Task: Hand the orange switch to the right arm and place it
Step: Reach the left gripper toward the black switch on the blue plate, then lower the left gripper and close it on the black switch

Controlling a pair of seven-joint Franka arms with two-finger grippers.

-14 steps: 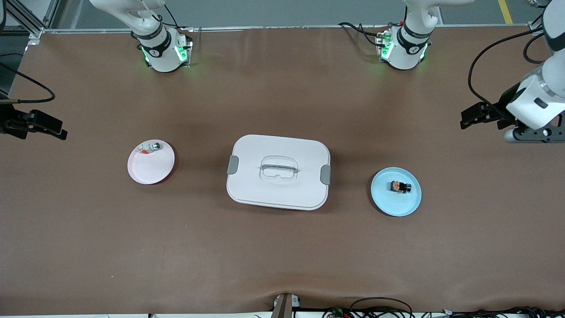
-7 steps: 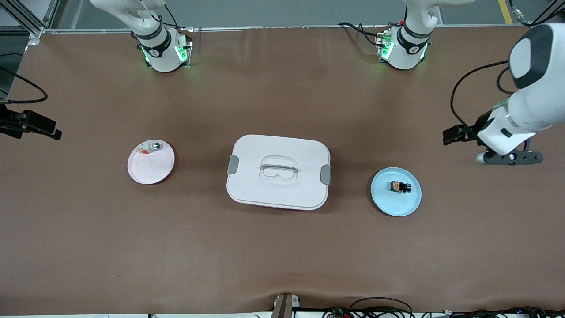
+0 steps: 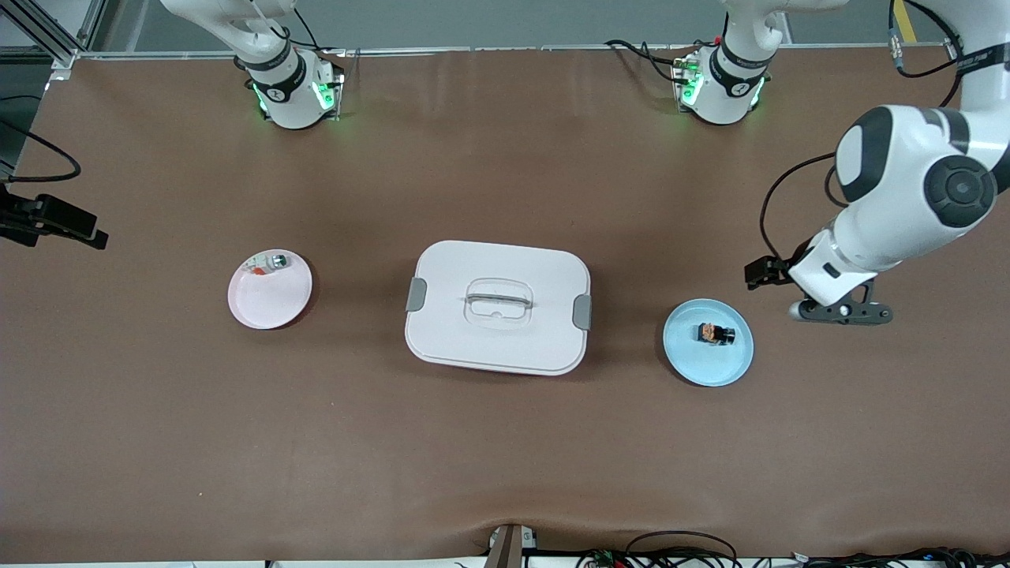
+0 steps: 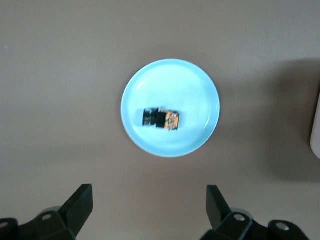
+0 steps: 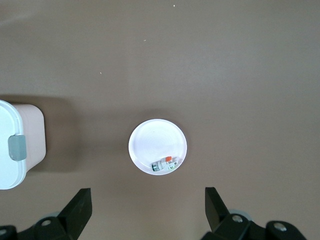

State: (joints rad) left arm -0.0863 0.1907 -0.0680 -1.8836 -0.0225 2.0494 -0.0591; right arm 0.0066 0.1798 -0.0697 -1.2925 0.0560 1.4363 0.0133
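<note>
Orange-tan at one end and black at the other, the orange switch (image 3: 716, 334) lies on its side on a pale blue plate (image 3: 686, 359), a tiny blocky part resting a little off the plate's centre toward the left arm's end of the bench; in the left wrist view the switch (image 4: 161, 119) reads as two dark blocks joined to a patterned orange face. The plate sits beside a white lidded box (image 3: 498, 307) at mid-bench, with a pink plate (image 3: 264, 308) carrying a whitish-silver part with red and green bits (image 3: 267, 264) beside the box toward the right arm's end. By my reading the job is at its opening step, the approach for the first pick: the left gripper (image 4: 149, 207) hangs over bare bench close to the blue plate's edge, jaws spread wide and holding nothing. The right gripper (image 5: 147, 210) waits high over the right arm's end of the bench, jaws likewise wide and empty, looking down on the pink plate. Next, I judge, the left gripper must centre over the switch, line its fingers across the part's narrow sides, descend and close, leaving enough of the body exposed for the right gripper to take hold at the handover.
</note>
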